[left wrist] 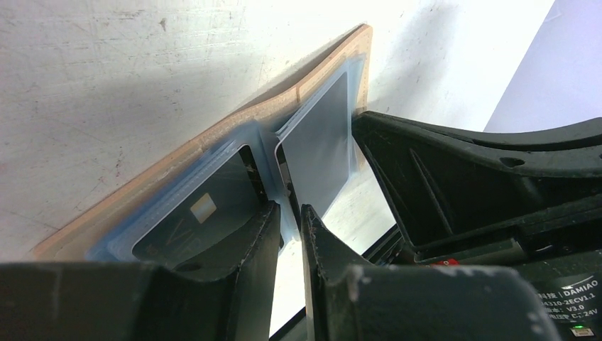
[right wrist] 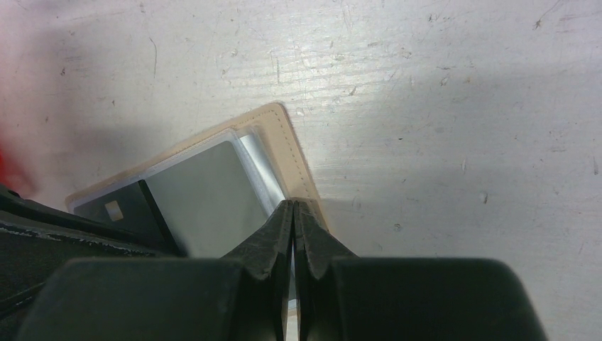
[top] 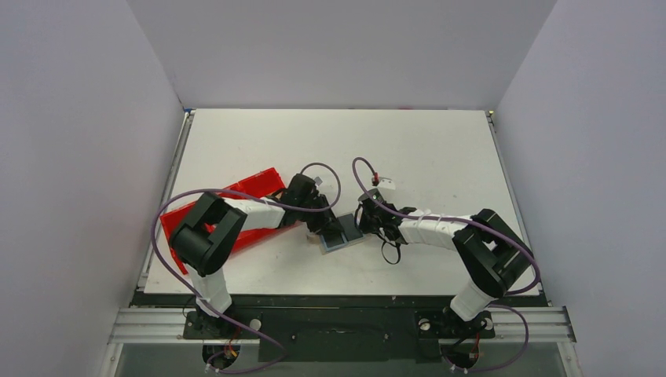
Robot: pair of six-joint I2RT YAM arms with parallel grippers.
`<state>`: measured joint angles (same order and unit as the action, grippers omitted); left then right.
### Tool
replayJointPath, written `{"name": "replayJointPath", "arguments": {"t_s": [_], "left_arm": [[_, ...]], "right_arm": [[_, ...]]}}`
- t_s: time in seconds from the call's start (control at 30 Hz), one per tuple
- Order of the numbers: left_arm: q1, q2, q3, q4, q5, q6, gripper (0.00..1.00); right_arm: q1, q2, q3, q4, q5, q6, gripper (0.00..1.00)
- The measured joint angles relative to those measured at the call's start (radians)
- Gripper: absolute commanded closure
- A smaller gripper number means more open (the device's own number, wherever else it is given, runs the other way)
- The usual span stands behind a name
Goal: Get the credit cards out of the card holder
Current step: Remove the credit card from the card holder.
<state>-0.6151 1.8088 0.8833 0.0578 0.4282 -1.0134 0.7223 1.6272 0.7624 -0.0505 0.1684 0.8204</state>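
Left wrist view, unlike top external, shows credit cards (left wrist: 316,153) sleeved in card holder (left wrist: 213,135), right gripper (right wrist: 293,206) pinching it, left gripper at a card's edge, table (left wrist: 106,71) beyond its edges.

My card holder (right wrist: 298,160) has a tan, matt cover that looks like leather, with stitching along its edge. Its inner sleeves (right wrist: 257,156) are clear, glossy plastic with a faint bluish sheen. The grey card (right wrist: 206,195) looks smooth and satin, while the dark card (left wrist: 227,185) is glossier and carries a small gold metallic chip. The table (right wrist: 426,106) is white, matt, scratched and scuffed. My fingers (right wrist: 263,249) are black matt plastic, rough and worn at the edges.
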Motion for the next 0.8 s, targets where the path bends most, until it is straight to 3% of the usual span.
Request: {"name": "replayJointPath", "arguments": {"t_s": [0.47, 0.8], "left_arm": [[-0.013, 0.026, 0.015, 0.014, 0.002, -0.005, 0.85], [-0.013, 0.029, 0.015, 0.014, 0.002, -0.023, 0.98]], "right_arm": [[0.0, 0.007, 0.004, -0.005, 0.0, -0.001, 1.0], [0.002, 0.013, 0.004, -0.005, 0.002, -0.001, 1.0]]}}
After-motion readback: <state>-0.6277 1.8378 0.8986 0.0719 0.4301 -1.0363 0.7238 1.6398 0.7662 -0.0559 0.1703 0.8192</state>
